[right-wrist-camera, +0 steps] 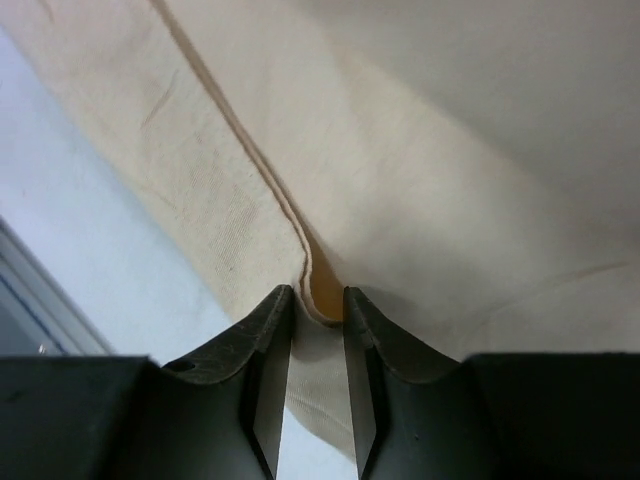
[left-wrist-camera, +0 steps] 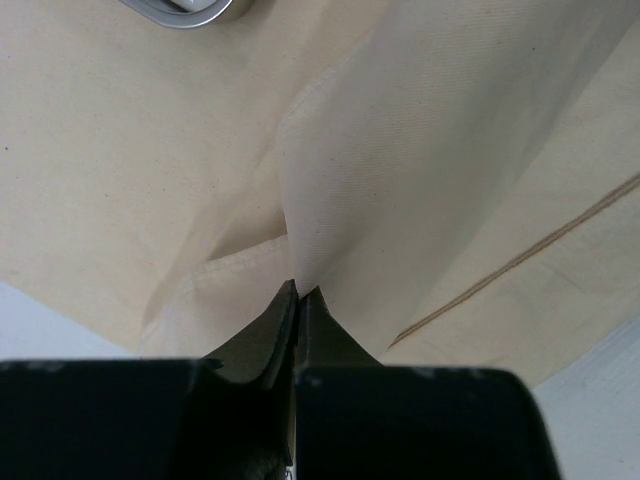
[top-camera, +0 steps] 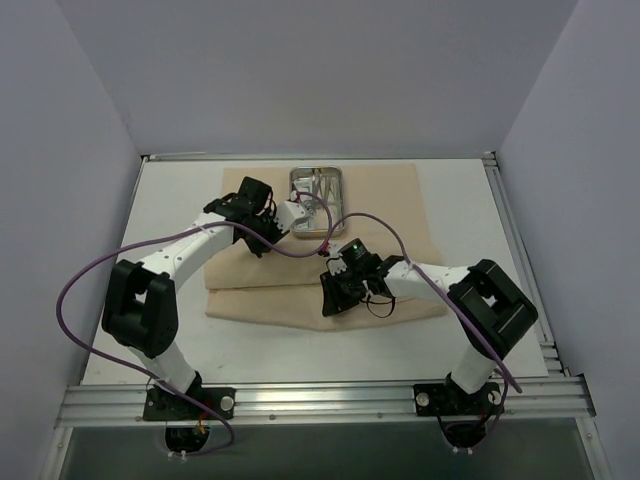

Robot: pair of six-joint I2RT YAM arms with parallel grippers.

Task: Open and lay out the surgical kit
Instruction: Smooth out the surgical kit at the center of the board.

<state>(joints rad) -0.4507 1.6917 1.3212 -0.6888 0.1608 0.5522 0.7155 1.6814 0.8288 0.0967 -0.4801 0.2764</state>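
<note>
Overhead, the beige cloth wrap (top-camera: 400,215) lies spread on the white table (top-camera: 175,200), with the shiny rectangular steel tray (top-camera: 292,188) near its far edge. Wrist views add: left gripper (left-wrist-camera: 300,292) clenched on a raised fold; right gripper (right-wrist-camera: 318,298) straddling the hem, grasp unclear.

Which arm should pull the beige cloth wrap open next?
Right, probably: left gripper is shut on a raised fold of the beige cloth wrap; right gripper straddles a hem, grip unclear.

steel tray (left-wrist-camera: 198,17) cropped at the top edge, its contents too small overhead
</note>
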